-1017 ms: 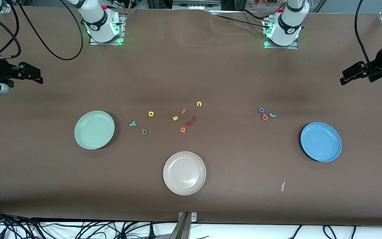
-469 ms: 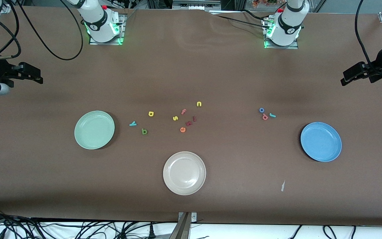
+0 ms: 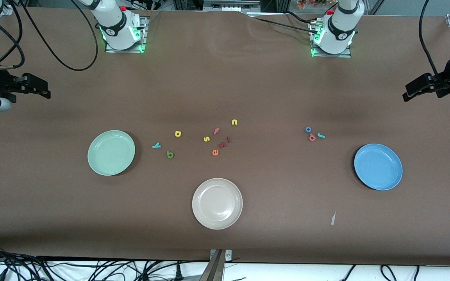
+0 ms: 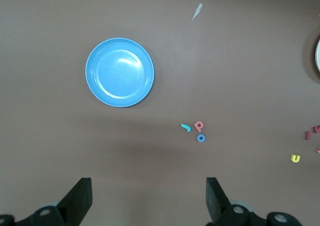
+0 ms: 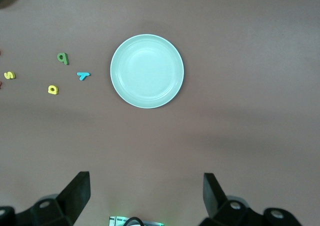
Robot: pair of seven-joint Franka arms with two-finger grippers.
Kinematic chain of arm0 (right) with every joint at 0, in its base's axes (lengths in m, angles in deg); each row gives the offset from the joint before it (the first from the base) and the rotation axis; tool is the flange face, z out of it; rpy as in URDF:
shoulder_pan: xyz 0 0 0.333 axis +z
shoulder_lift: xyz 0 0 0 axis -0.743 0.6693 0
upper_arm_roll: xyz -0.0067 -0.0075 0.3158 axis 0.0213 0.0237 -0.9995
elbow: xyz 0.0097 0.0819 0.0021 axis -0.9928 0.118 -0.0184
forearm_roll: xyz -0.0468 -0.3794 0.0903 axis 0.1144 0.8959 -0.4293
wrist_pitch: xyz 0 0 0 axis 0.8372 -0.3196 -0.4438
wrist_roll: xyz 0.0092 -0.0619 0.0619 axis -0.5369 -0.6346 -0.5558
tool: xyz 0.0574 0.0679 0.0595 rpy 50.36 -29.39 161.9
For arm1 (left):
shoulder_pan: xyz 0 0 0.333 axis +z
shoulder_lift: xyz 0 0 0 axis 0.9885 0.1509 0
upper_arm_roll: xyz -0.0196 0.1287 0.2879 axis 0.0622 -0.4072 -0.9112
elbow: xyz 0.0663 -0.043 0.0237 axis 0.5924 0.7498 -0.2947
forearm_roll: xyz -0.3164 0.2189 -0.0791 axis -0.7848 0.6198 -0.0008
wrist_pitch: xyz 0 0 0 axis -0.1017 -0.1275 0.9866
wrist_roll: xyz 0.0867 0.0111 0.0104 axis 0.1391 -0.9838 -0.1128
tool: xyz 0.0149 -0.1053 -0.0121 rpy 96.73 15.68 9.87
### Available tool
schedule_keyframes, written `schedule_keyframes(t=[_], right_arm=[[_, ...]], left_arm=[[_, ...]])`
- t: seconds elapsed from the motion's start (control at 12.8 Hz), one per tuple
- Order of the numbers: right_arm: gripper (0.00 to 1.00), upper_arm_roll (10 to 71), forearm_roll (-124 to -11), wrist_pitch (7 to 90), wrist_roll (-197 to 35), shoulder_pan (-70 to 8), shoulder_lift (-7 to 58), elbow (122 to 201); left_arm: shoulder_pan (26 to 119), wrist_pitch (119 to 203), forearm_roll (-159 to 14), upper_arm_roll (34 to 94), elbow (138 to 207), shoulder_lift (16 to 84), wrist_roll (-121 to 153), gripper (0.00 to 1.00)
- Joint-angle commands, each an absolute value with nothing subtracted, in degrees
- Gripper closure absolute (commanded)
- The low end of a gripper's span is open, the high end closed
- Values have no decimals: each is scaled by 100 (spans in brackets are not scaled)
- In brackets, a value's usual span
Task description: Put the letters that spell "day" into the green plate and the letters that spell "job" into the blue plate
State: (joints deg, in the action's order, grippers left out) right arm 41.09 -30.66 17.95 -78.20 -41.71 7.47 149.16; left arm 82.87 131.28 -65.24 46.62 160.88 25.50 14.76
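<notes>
Black left gripper edged outward; letters, plates unmoved.

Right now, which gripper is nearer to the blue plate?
Left. The left gripper hangs open over the table edge at the blue plate's end; the right gripper waits, open, at the other end, past the green plate.

Two white arm bases are seen bolted to metal plates, each ringed with green light and marked by a small red button. Black cables are looped beside them. The grippers are fitted with black, wedge-shaped fingers; silver screws, seemingly, are set in their mounts.
</notes>
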Motion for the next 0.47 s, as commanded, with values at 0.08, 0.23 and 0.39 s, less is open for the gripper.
schedule_keyframes(t=[0.08,0.23,0.39], right_arm=[[0,4131,-3165,1698,-7756,-4175,719,14843],[0,4131,-3165,1698,-7756,-4175,719,14843],[0,4131,-3165,1698,-7756,-4175,719,14843]], left_arm=[[8317,13167,-6497,4699,16093,2503,1494,0],[8325,13167,-6549,4699,16084,2503,1511,0],[8317,13167,-6532,4699,16093,2503,1494,0]])
